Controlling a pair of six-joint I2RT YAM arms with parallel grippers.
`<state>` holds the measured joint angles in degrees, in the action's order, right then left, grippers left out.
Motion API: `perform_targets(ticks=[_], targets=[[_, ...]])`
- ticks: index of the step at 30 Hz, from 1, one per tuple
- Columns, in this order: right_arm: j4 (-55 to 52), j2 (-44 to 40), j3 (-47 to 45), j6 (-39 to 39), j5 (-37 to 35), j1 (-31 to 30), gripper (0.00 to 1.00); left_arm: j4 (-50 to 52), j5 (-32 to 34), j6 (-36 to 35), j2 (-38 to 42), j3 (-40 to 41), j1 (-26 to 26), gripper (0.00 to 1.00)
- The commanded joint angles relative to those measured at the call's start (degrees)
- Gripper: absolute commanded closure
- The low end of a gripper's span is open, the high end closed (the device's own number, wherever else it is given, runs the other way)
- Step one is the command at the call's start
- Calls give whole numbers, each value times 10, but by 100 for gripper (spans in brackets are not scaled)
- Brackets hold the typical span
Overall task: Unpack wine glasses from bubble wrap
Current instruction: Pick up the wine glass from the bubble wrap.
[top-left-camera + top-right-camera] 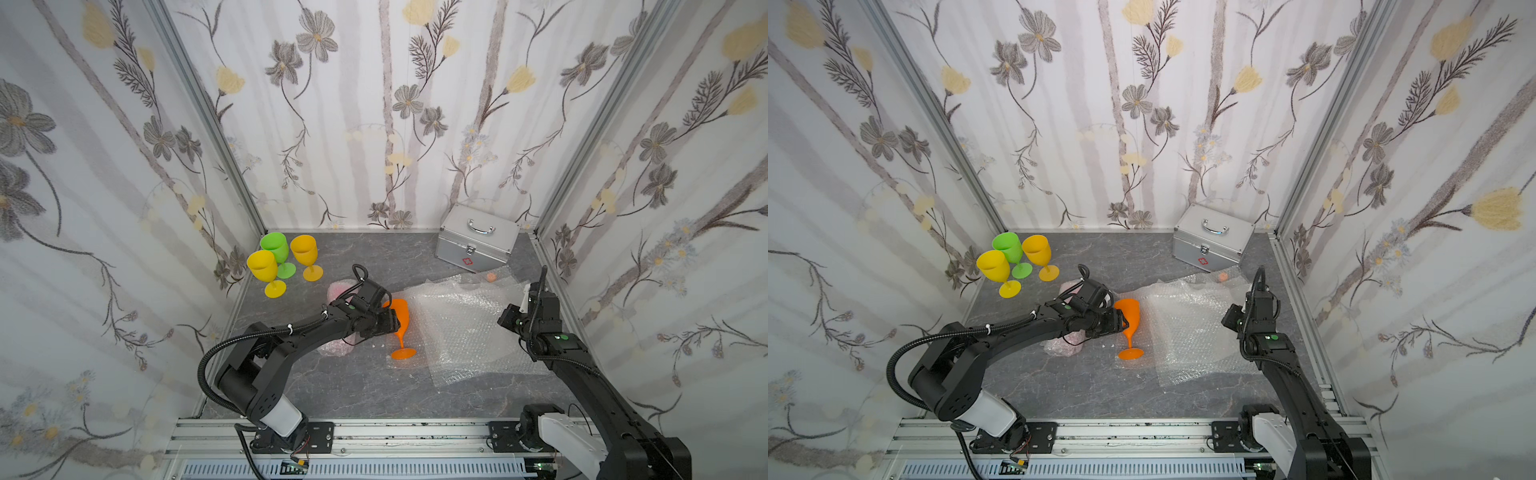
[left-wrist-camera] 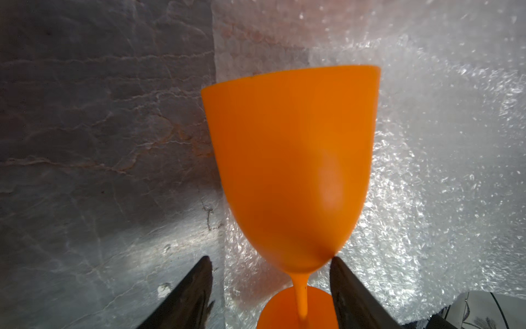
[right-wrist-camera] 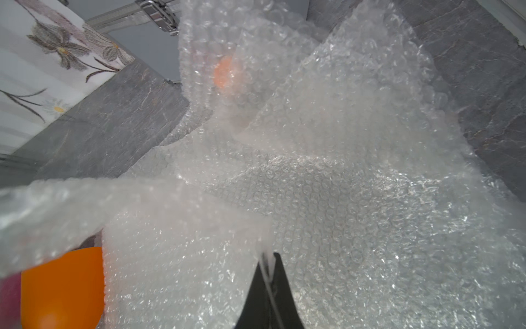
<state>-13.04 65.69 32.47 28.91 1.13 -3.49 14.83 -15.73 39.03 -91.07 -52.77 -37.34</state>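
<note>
The left end effector (image 2: 269, 259) stands fairly wide open around the base of the orange goblet (image 2: 290, 159)'s bowl. One of its fingers (image 2: 350, 287) touches the bowl; the other is clear of it, so nothing is gripped. In both top views the left end effector (image 1: 388, 322) (image 1: 1119, 322) sits just beside the orange goblet (image 1: 401, 318) (image 1: 1129, 316), on the side away from the flat wrap. The goblet lies on its side at the edge of the bubble wrap (image 1: 465, 328).

The right end effector (image 3: 267, 262) is closed tight, pinching a thin edge of the bubble wrap (image 3: 341, 185). It is across the sheet from the goblet, seen in a top view (image 1: 505, 320).

A pink wrapped roll (image 1: 336, 348) lies just beside the orange goblet, under the left arm. Well apart from it, in the far corner of the surface (image 1: 332, 390), the green goblet (image 1: 274, 247), yellow goblet (image 1: 262, 266) and amber-yellow goblet (image 1: 304, 249) stand upright together. The silver case (image 1: 473, 245) sits beyond the wrap.
</note>
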Motion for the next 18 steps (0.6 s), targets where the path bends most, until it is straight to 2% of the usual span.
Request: perform_targets(ticks=[1, 10, 18], targets=[[25, 11, 2, 7, -5, 9, 100, 1, -6, 1, -13, -15, -12, 29], [67, 35, -18, 17, 62, 8, 100, 21, -4, 8, -57, -69, -44, 29], [74, 37, -26, 15, 69, 7, 100, 67, 22, -2, -97, -93, -66, 31]])
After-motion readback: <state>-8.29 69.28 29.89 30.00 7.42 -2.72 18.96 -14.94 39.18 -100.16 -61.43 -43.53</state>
